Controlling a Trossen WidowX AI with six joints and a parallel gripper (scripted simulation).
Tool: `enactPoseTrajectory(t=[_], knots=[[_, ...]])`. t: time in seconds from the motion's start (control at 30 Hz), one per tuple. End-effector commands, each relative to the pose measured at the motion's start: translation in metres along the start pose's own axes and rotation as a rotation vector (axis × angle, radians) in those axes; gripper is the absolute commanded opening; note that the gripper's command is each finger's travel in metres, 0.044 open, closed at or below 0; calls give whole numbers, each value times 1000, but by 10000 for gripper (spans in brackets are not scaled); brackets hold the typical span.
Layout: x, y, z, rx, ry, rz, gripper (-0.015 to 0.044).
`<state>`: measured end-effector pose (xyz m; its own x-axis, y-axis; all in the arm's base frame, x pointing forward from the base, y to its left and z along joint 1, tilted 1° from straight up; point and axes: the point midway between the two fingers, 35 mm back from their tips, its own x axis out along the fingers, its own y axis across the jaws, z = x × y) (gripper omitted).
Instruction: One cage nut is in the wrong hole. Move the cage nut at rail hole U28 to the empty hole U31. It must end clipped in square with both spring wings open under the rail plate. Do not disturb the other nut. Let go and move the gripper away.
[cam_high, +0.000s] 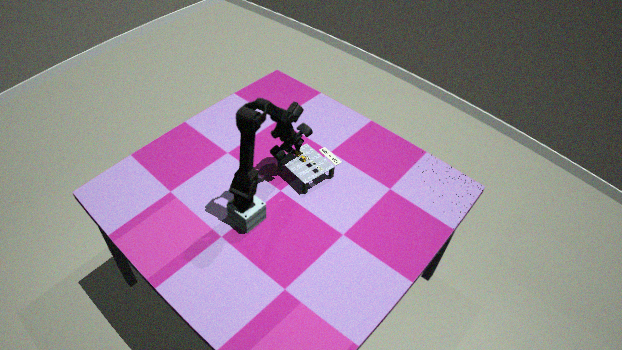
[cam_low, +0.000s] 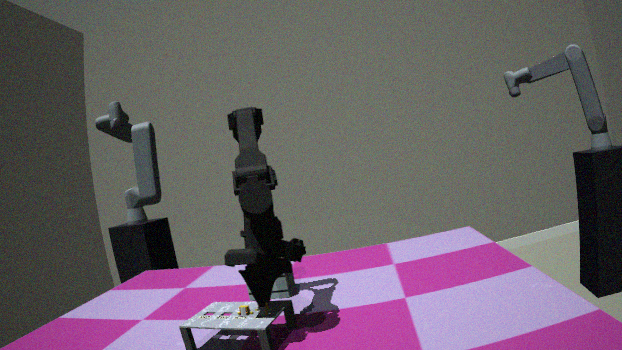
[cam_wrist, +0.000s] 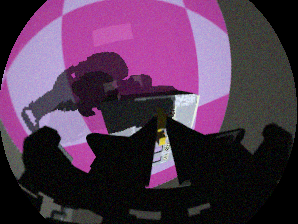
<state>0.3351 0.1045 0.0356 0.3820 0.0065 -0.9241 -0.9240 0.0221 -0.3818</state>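
From my end of the link, I have the fingers (cam_high: 295, 147) (cam_low: 261, 290) closed on a cage nut (cam_high: 298, 153) (cam_low: 266, 307) (cam_wrist: 161, 120), pinched at their tips at one end of the rail plate (cam_high: 299, 174) (cam_low: 205, 325) (cam_wrist: 188, 107). In my wrist picture the nut shows as a narrow, shaded yellow strip, its longer side running along the gap between the fingers. I can't tell which way its wings point, or whether it is seated in a hole.

The other nut (cam_high: 303, 158) (cam_low: 244, 309) (cam_wrist: 162, 139), brighter yellow, sits at the plate just beside the pinched one. Further along the row I see dark open holes. A white label strip (cam_high: 330, 155) lies alongside the plate on the desk (cam_high: 285, 255) (cam_low: 450, 285) (cam_wrist: 135, 65); its dark lettering is too small for me to read.
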Motion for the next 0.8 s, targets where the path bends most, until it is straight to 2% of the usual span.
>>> enactPoseTrajectory(t=[0.0, 0.77], knots=[[-3, -3, 2, -3, -8, -8, 37], [-3, -4, 2, -3, -8, 1, 37]])
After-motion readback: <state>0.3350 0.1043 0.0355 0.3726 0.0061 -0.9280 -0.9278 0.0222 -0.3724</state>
